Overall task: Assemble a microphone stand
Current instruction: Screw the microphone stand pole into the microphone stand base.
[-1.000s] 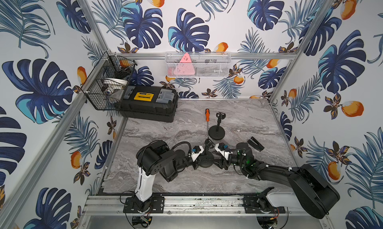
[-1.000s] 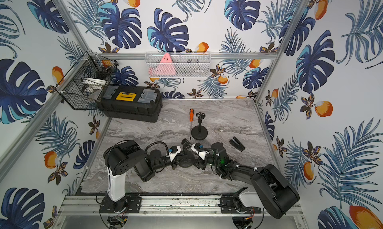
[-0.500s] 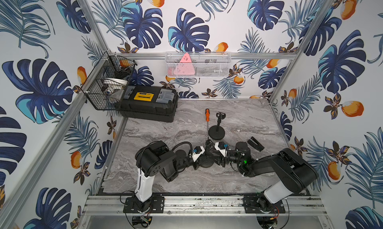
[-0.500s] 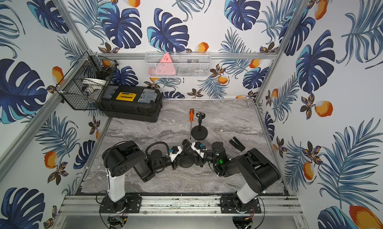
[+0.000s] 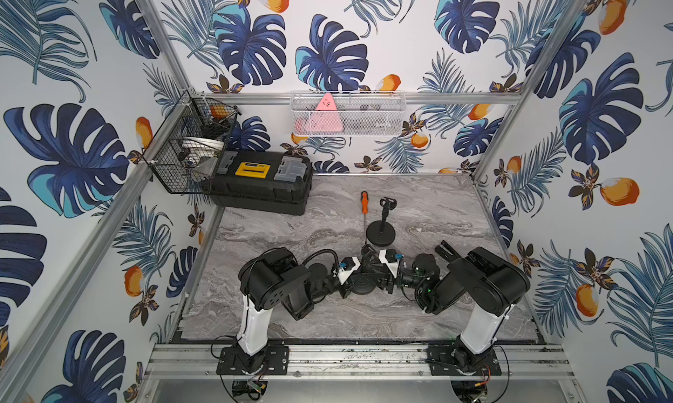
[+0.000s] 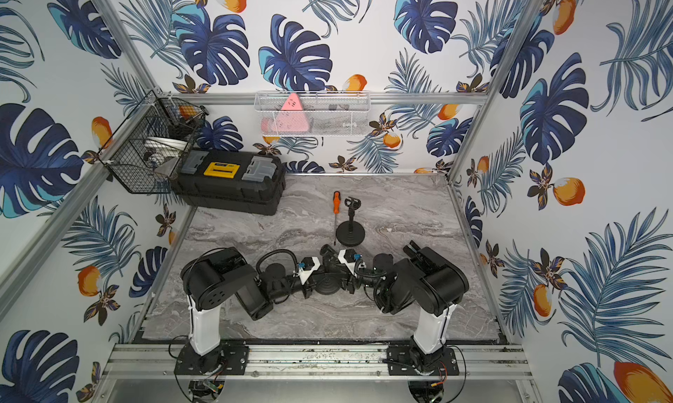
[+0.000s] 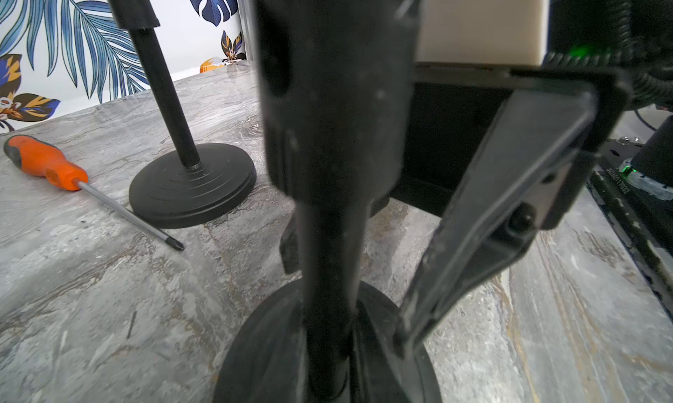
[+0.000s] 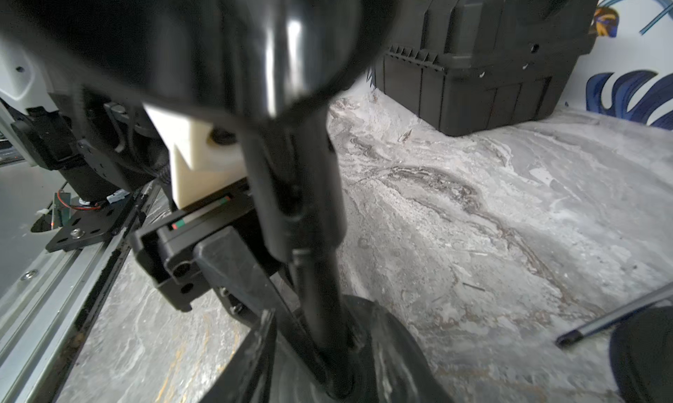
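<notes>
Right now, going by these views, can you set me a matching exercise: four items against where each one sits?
Items:
1 screwdriver
2 toolbox
3 pink triangle
4 near stand

Places:
A in the white mesh basket on the back wall
B upright between the left hand and right hand
C lying beside the far stand
D back left corner of the table, by the black wire basket

Pairs: 1-C; 2-D; 3-A; 4-B.

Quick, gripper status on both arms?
Left gripper: closed on the stand pole, just above its base.
Right gripper: straddles the same pole; grip cannot be told.
</notes>
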Controlling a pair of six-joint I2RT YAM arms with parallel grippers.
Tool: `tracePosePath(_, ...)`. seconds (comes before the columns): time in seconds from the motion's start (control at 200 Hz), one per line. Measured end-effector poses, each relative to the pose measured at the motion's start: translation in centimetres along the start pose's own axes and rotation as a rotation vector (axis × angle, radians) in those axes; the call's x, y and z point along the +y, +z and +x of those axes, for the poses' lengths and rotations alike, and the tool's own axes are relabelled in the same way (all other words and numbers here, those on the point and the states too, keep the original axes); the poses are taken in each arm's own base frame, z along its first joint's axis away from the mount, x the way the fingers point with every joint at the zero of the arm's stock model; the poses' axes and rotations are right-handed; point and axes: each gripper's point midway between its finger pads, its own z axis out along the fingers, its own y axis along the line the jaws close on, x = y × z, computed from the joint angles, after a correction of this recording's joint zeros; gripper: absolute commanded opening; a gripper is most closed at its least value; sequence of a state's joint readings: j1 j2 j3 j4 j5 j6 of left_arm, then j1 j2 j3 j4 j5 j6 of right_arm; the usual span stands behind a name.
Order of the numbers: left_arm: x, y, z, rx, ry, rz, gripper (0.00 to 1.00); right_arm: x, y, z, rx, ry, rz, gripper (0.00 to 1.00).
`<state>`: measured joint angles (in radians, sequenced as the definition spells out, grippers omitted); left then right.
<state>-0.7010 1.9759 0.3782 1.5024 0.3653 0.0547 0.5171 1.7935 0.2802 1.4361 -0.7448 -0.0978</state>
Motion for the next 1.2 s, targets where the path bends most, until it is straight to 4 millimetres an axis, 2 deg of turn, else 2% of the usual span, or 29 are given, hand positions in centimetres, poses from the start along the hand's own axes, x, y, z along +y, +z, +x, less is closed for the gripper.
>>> tracePosePath(0.23,0.0,0.0,0.0,0.005,-0.002,0.0,0.14,-0.5,-0.4,-1.8,-0.044,-0.035,0.048,0.57)
tracePosePath(0.32,0.0,0.0,0.0,0.005,-0.002,0.0,0.14,-0.7,-0.4,-2.1,-0.051,-0.037,0.056,0.57)
tracePosePath(0.4,0.0,0.0,0.0,0.006,-0.002,0.0,0.14,-0.7,-0.3,-2.5,-0.06,-0.041,0.056,0.51)
tracePosePath(0.555,0.0,0.0,0.0,0.006,-0.002,0.0,0.14,-0.8,0.0,-3.0,-0.071,-0.03,0.042,0.46)
tracePosePath(0.616,0.0,0.0,0.0,0.005,-0.002,0.0,0.14,-0.6,0.1,-3.0,-0.071,-0.026,0.031,0.47)
tracePosePath(0.756,0.0,0.0,0.0,0.007,-0.002,0.0,0.14,-0.4,0.4,-3.0,-0.071,-0.019,0.023,0.56)
tracePosePath(0.831,0.0,0.0,0.0,0.007,-0.002,0.0,0.14,-0.1,0.7,-3.0,-0.072,-0.018,0.011,0.57)
tracePosePath(0.906,0.0,0.0,0.0,0.008,-0.002,0.0,0.14,0.1,1.0,-3.0,-0.071,-0.02,0.01,0.53)
tracePosePath(1.061,0.0,0.0,0.1,0.005,-0.001,0.0,0.14,0.0,1.3,-3.2,-0.075,-0.022,0.01,0.36)
tracePosePath(1.201,0.0,0.0,0.0,0.0,0.0,-0.001,0.14,0.1,1.3,-3.5,-0.083,-0.026,0.007,0.3)
